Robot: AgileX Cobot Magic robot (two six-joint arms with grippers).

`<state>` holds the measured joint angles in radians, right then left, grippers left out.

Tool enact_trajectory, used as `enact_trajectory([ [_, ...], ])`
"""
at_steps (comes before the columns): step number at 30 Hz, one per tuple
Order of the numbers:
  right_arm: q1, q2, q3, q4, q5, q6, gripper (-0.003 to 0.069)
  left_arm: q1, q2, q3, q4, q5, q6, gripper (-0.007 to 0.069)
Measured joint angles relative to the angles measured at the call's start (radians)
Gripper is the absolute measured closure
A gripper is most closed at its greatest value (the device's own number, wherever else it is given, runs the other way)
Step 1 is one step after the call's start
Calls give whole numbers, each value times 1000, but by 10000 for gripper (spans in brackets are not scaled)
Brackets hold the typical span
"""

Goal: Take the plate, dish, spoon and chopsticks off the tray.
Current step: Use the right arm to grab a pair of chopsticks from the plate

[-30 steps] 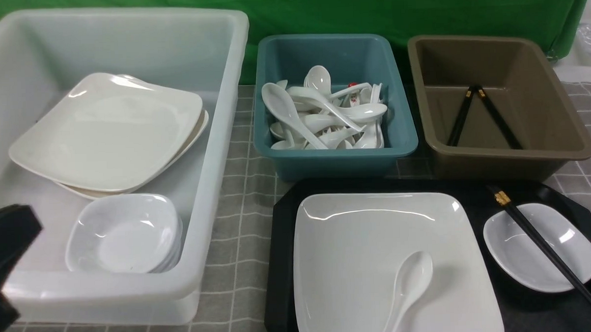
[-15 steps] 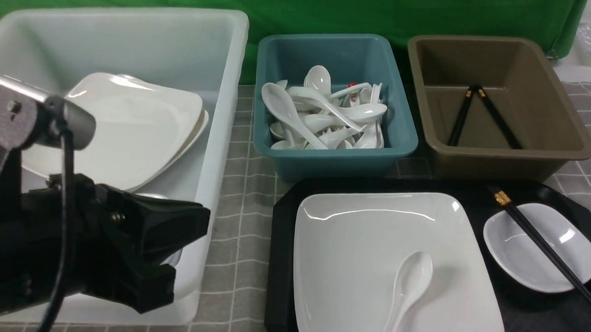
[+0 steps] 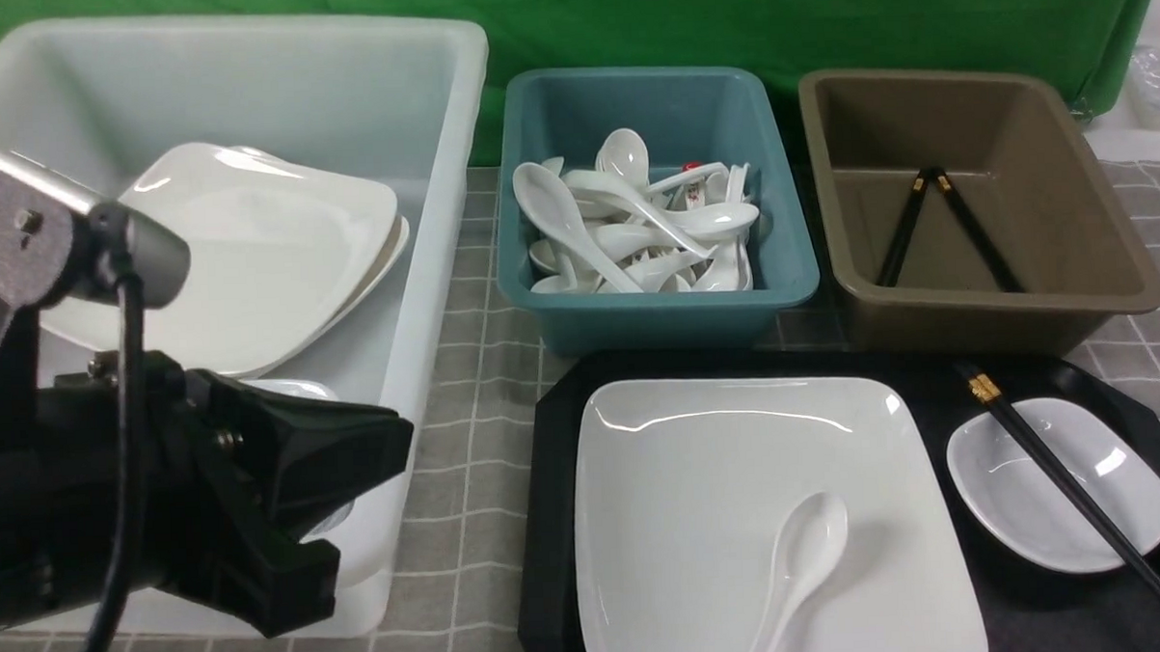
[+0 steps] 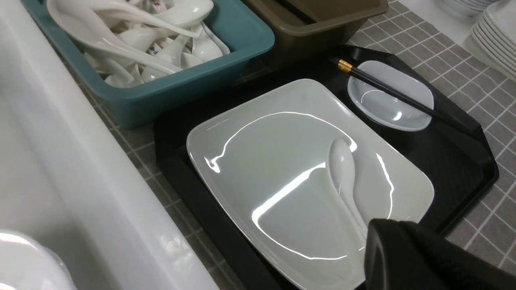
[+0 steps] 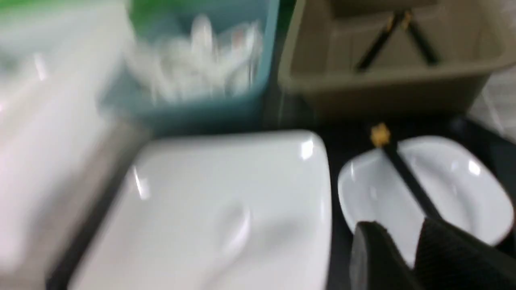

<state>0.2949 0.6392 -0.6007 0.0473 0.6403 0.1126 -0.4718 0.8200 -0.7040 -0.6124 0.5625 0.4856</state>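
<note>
The plate lay on the black tray, the spoon resting on it. The chopsticks crossed the small dish beside it. The left jaws were clenched near the white tub; the right jaws stood slightly apart, empty.

Spoon lies on plate; chopsticks seemingly cross dish.
</note>
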Motion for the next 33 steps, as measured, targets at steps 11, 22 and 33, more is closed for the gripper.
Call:
enact_trajectory([
  [11, -44, 638, -312, -73, 205, -230, 370, 0, -253, -1, 0, 70, 36, 617],
  [22, -181, 890, -331, -75, 91, -240, 171, 0, -405, -2, 12, 144, 5, 617],
  [33, -224, 1087, -334, -68, -114, -236, 167, 0, -407, -2, 16, 178, -13, 617],
])
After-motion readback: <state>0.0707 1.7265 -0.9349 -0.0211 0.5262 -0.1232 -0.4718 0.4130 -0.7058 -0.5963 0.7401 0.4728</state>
